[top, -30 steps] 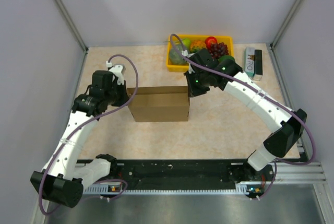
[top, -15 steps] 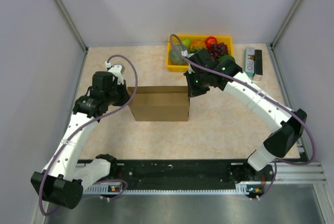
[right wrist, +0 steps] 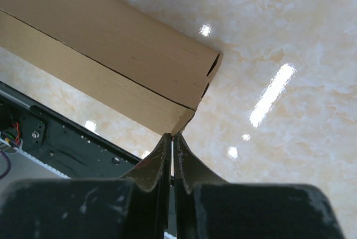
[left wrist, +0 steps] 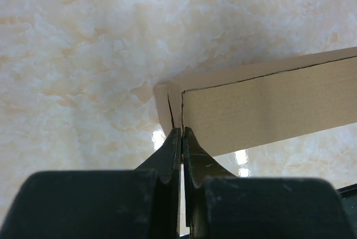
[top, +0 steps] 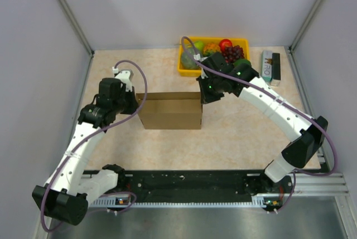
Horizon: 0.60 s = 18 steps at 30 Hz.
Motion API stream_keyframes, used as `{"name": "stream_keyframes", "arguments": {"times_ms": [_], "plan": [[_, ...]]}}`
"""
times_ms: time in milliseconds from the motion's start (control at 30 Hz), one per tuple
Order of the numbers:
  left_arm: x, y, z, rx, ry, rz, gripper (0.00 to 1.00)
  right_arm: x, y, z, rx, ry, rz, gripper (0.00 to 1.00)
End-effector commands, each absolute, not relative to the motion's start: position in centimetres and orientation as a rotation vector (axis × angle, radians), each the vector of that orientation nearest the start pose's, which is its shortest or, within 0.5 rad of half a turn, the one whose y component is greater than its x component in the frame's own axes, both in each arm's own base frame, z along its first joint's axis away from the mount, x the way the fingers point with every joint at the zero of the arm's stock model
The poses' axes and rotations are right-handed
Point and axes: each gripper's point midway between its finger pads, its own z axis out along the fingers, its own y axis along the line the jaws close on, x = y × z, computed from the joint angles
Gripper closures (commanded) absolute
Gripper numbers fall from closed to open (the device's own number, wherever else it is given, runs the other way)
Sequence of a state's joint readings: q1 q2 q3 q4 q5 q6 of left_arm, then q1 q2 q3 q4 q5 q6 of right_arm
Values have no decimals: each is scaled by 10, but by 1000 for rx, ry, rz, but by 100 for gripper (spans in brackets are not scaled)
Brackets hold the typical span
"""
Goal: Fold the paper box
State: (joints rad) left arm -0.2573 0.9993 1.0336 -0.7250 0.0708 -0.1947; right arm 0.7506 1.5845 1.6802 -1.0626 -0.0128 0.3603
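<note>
The paper box (top: 170, 111) is plain brown cardboard, standing as a long low box in the middle of the table. My left gripper (top: 136, 105) is at its left end. In the left wrist view the gripper (left wrist: 182, 132) is shut on the thin end edge of the box (left wrist: 268, 105). My right gripper (top: 202, 98) is at the box's right end. In the right wrist view it (right wrist: 172, 137) is shut on the lower corner edge of the box (right wrist: 111, 44). A seam runs along the box's long face in both wrist views.
A yellow tray (top: 187, 72) of fruit stands behind the box, close to the right arm's wrist. A small green-white-black carton (top: 271, 67) lies at the back right. Grey walls close in the left, back and right. A black rail (top: 189, 183) runs along the near edge.
The left arm has edged slightly toward the near edge. The box and the right arm stay almost where they were.
</note>
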Motion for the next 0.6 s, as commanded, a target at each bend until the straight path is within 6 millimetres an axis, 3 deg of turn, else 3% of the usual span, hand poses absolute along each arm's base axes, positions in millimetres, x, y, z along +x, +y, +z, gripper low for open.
{"name": "stream_keyframes", "arguments": {"times_ms": [0,400,567], "plan": [[258,-85,186,120,2374,-267,100,256,273,235,-542,2530,459,100],[250,-82,177,119,2342,-267,100,261,267,227,-493,2449,254,100],[248,-81,179,127,2338,-262,100,267,251,226,-544,2407,148,100]]}}
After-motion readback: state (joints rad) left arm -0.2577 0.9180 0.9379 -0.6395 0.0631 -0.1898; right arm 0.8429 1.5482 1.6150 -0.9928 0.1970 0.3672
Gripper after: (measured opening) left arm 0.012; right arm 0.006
